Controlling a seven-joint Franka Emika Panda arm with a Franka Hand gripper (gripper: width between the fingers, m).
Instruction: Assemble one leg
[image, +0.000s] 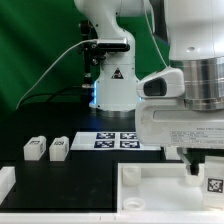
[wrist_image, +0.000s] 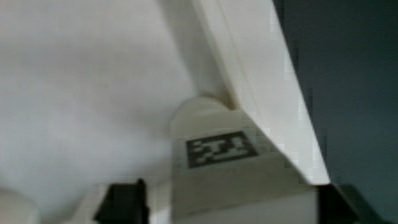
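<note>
In the wrist view a leg (wrist_image: 222, 150), a small white block with a black-and-white tag, stands between my two black fingers (wrist_image: 125, 202), against a corner of the large white panel (wrist_image: 89, 90). My gripper (wrist_image: 231, 197) is about two-thirds open and closing, not yet shut on this leg. In the exterior view the gripper (image: 198, 168) hangs low at the right over the panel (image: 165, 195), and the leg's tag (image: 213, 184) shows just under it. Two more legs (image: 36, 148) (image: 59, 148) lie side by side on the black table at the left.
The marker board (image: 118, 140) lies flat in front of the arm's base (image: 112, 85). Another white part (image: 5, 182) sits at the exterior view's left edge. A green curtain closes the back.
</note>
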